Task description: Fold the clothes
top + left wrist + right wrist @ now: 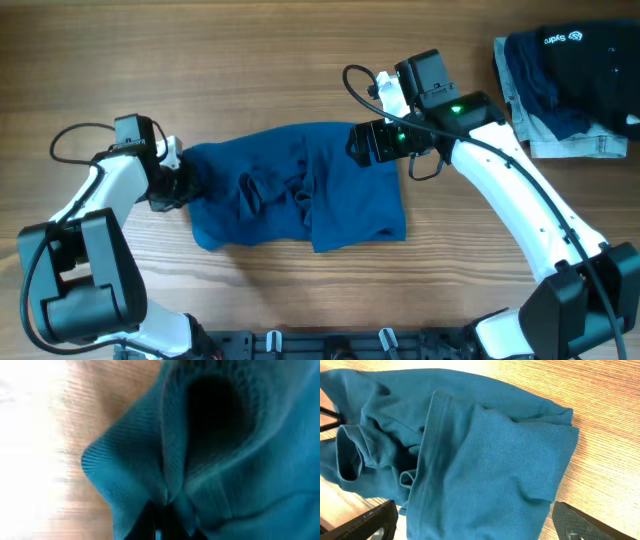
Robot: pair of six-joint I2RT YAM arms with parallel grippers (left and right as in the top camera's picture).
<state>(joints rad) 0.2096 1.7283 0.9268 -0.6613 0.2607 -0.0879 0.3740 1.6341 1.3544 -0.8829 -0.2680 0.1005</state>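
Item 1, clothes: one plain mid-blue garment. I logged it near the middle of the table, spread roughly flat but wrinkled, with bunched folds across its centre. My right wrist camera showed a long seam band running down the cloth and a loose cuff opening to the left of it.

Item 2, left gripper: it sat at the garment's left edge, touching it. In my left wrist view blue fabric filled most of the frame. A ribbed edge was gathered into a crease that ran down into the dark fingers. I recorded the jaws as closed on the cloth.

Item 3, right gripper: it was positioned over the garment's upper right edge. In the right wrist view its fingers stood wide apart, one at each lower corner of the frame, and gripped nothing. The blue cloth lay spread beneath them. The tips did not touch it.

Item 4, dark navy garment: it had a white logo and lay at the table's far right corner, on top of a pale denim piece. Both were well apart from the clothes.
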